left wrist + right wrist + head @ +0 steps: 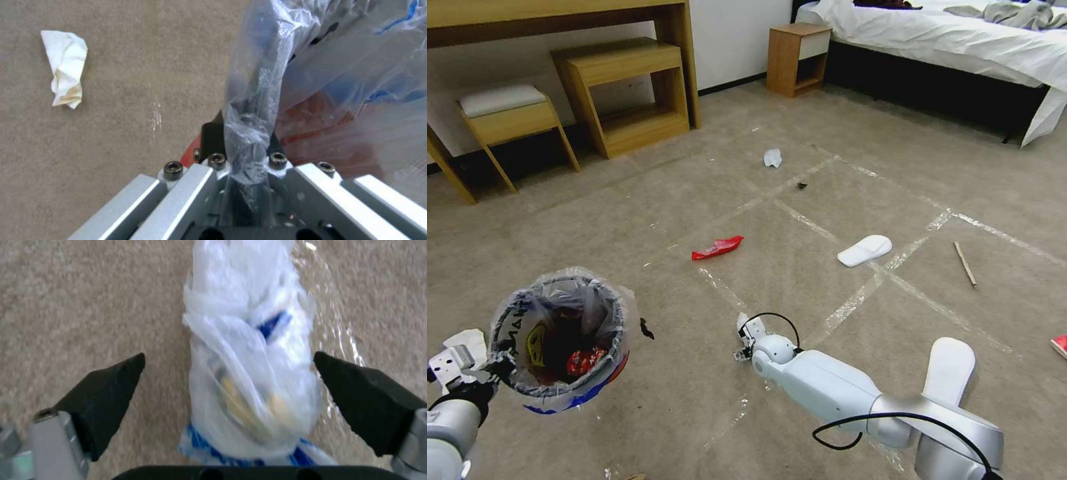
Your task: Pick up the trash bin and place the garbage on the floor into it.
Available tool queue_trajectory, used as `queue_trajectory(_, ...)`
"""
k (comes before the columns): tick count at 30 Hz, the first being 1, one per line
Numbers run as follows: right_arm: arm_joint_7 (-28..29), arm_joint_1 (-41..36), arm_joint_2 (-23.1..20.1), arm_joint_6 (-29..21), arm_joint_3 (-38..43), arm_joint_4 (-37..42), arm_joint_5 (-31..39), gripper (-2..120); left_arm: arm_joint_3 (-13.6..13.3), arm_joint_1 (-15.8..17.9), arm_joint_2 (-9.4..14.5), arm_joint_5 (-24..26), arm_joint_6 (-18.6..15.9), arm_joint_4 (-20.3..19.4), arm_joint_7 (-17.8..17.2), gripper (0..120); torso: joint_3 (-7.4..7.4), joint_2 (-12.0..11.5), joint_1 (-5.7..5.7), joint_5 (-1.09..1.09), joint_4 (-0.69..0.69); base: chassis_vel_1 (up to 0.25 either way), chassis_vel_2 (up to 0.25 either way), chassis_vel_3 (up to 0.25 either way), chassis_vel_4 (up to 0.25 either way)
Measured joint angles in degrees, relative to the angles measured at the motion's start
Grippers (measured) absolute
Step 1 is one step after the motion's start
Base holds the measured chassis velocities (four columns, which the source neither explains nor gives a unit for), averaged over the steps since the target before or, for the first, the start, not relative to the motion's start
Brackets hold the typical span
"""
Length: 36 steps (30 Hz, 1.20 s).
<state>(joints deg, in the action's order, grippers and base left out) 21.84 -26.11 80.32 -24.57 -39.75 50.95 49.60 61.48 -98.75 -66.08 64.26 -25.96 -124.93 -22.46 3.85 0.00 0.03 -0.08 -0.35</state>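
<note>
Left claw (242,156) clamps the trash bin (560,340) rim, held aloft; right claw (229,390), lowered to the carpet, straddles a crumpled plastic bag (249,373), wide open.

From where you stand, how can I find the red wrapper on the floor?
Start at the bed at the far right, then come down the carpet's taped lines to the middle. The red wrapper lies flat there, left of the white slipper; it is long, crumpled and bright red.
</note>
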Motion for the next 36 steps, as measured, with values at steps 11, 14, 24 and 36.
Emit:
queue_trajectory(11,-0.56,-0.81,0.28,1.38,0.2,-0.54,-1.83,58,0.02,-0.51,-0.5,-0.43,0.59,0.3,0.35,1,0.0,0.0,0.0,0.02,0.01,0.0,0.0,0.0,0.0)
queue_trajectory(14,-0.54,-1.07,-0.17,1.41,0.31,0.14,-2.19,44,-0.06,-0.49,-0.61,-0.59,0.62,0.17,0.35,1,0.0,0.0,0.0,0.01,0.01,0.0,0.0,0.0,0.0)
queue_trajectory(24,0.87,-1.09,-2.92,1.4,0.34,5.56,-0.77,9,-0.2,-0.31,-0.63,-0.85,0.71,0.59,0.36,1,0.0,0.0,0.0,0.0,-0.01,0.0,0.0,0.0,0.0)
queue_trajectory(36,-3.53,-1.81,-17.45,13.27,7.28,29.85,6.8,2,-0.49,0.42,0.96,-0.41,0.24,0.8,-0.14,1,0.0,0.0,0.0,-0.01,-0.02,0.0,0.0,0.0,0.0)
